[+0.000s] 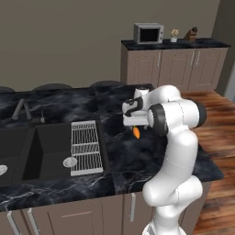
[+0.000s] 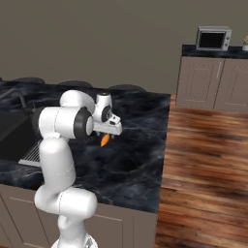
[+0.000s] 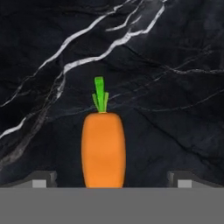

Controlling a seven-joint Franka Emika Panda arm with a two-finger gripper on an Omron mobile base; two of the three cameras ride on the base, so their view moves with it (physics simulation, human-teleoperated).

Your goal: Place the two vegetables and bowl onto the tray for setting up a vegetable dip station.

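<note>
The end effector [image 3: 109, 178] hangs above the dark marbled tabletop [image 3: 175, 65] with the carrot [image 3: 103, 148] directly below its two finger tips. In the hand view the tips [image 3: 41, 178] stand wide apart at the lower corners, with clear gaps to the carrot on both sides, so the end effector looks spread rather than pinching. In the left base view the carrot [image 1: 136, 132] sits just beneath the end effector [image 1: 136, 124] and appears to be on the surface, and the right base view gives the same impression, carrot [image 2: 104, 140] under end effector [image 2: 107, 131]. It is not yet held.

Just beyond the carrot's green top lies bare black stone with white veins. Further off, to the side of the end effector, a sink [image 1: 41, 151] with a wire rack [image 1: 85, 148] is set into the tabletop. Across the room, a microwave [image 1: 148, 33] stands on a far cabinet.

As for progress, I judge the work to be at an early stage. One vegetable is being approached and has not yet been delivered. The second vegetable and the bowl remain to be fetched.
</note>
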